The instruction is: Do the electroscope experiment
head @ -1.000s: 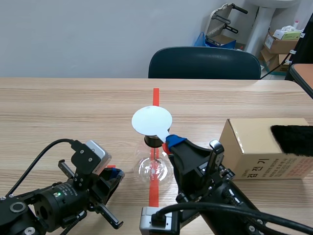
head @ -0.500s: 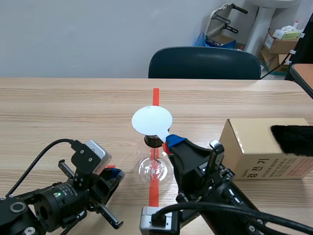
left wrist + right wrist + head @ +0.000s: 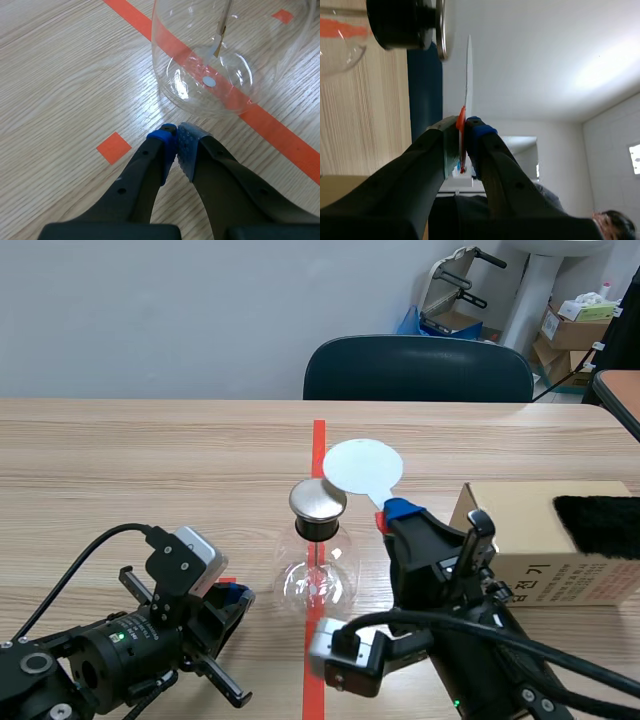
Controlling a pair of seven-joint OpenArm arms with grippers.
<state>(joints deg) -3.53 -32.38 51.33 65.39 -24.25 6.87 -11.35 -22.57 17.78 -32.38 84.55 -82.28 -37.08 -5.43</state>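
Plain pale grey wall (image 3: 150, 310) well beyond left gripper (image 3: 237, 602). Light wood-grain table (image 3: 120, 460) under both grippers. Dark teal padded chair back (image 3: 418, 368) behind table, ahead of right gripper (image 3: 385, 512). Stacked brown cardboard boxes (image 3: 572, 332) and folded grey metal frame (image 3: 455, 280) in corner, far beyond right gripper. Even light.

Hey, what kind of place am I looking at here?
Likely an office or lab room: a long wooden table, a dark office chair behind it, cardboard boxes stacked in the far corner.
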